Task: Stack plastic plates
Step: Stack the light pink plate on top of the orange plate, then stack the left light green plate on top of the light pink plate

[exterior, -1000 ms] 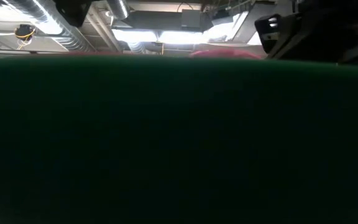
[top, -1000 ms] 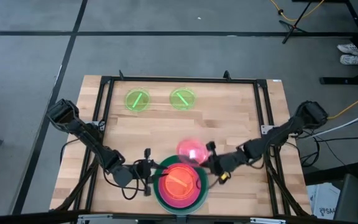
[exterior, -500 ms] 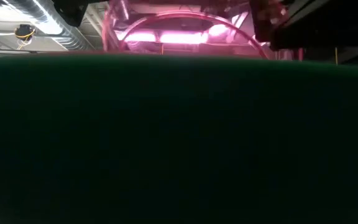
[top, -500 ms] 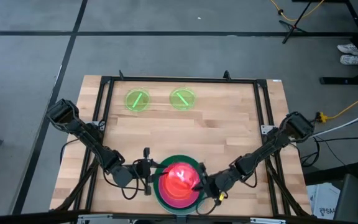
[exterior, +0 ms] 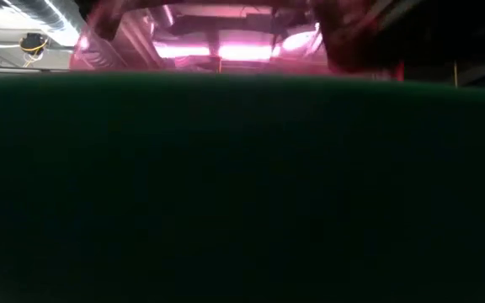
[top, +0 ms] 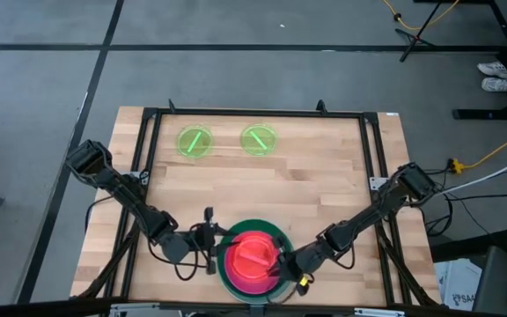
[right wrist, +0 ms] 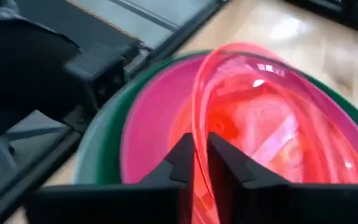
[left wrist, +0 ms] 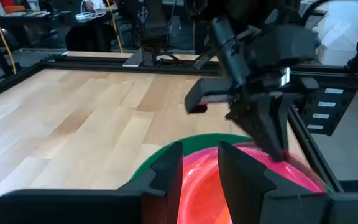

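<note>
A stack of plates sits at the table's near edge. Its large dark-green plate (top: pixel 253 231) holds a magenta plate (right wrist: pixel 148 124) with an orange one inside. The green plate's wall (exterior: pixel 242 185) fills the low view. My right gripper (top: pixel 282 262) is at the stack's right rim, shut on the translucent pink-red plate (top: pixel 252 257), which lies over the stack. My left gripper (top: pixel 211 255) stands at the stack's left rim, slightly open; I cannot tell whether it touches. Two lime-green plates (top: pixel 194 142) (top: pixel 259 139) lie flat near the far edge. No light-blue or cream plate shows. My right gripper pinches the pink-red plate's rim (right wrist: pixel 197 134) between its two fingers, on the plate's right side. It comes from the table's right, slanting down. The plate is tilted over the stack with the held side higher, and it shows above the green wall in the low view (exterior: pixel 217 42).
A black metal frame (top: pixel 148 158) runs round the wooden table. Bare wood lies between the stack and the two lime-green plates. Both arms reach in low on either side of the stack. A person's shoes (top: pixel 497 75) show on the floor far right.
My right gripper has carried the pink-red plate from just beyond the stack's far-right rim toward the near edge. It has brought the plate in over the stack and lowered it. The plate now covers the orange one.
</note>
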You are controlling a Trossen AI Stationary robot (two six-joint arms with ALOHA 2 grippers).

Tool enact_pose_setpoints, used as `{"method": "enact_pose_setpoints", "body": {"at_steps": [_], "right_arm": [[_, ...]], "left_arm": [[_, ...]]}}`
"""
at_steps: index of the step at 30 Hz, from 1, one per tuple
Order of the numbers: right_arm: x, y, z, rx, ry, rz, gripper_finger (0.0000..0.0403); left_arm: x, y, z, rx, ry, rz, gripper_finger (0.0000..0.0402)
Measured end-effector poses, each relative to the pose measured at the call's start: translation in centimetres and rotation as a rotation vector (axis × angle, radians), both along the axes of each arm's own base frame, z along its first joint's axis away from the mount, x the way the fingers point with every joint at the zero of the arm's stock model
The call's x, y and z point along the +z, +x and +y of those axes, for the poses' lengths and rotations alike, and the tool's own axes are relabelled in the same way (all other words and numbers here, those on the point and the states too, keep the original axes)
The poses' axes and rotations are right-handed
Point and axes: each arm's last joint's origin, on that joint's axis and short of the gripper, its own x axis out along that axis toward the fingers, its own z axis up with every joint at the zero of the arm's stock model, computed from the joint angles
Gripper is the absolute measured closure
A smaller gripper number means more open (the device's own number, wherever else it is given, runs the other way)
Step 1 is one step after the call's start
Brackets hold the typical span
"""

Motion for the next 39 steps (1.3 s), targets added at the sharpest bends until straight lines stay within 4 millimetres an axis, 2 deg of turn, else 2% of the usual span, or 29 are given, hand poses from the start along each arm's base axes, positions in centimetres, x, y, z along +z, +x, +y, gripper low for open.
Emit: {"method": "enact_pose_setpoints", "body": {"at_steps": [6,10,14,17,22,27,33,39], "right_arm": [[-0.4,-0.1,0.0,-0.013,-0.019,0.009,0.0295],[1.3,-0.7,-0.5,0.011,-0.069,0.008,0.0266],[3.5,-1.8,-1.4,-0.019,-0.107,0.018,0.0261],[5.5,-2.8,-2.3,-0.058,-0.145,0.009,0.0265],[6.6,-4.4,-4.2,-0.122,-0.191,-0.007,0.0273],[5.7,-5.7,-6.9,-0.214,-0.165,0.014,0.0276],[3.1,-6.9,-10.1,-0.342,-0.114,0.044,0.0276],[0.9,-7.2,-12.9,-0.478,-0.125,0.022,0.0276]], "left_arm": [[0.0,0.2,0.3,0.012,-0.004,-0.001,0.0308],[0.0,0.5,0.6,0.006,-0.005,0.004,0.0308],[0.1,0.9,1.4,0.007,0.018,0.018,0.0308],[0.8,0.7,2.4,0.023,0.052,0.045,0.0308],[3.0,-1.1,4.6,0.117,0.099,0.093,0.0308],[3.4,-2.5,7.5,0.228,0.101,0.208,0.0308],[2.0,-3.0,11.5,0.388,0.142,0.419,0.0308],[0.9,-3.3,16.3,0.556,0.159,0.62,0.0308]]}}
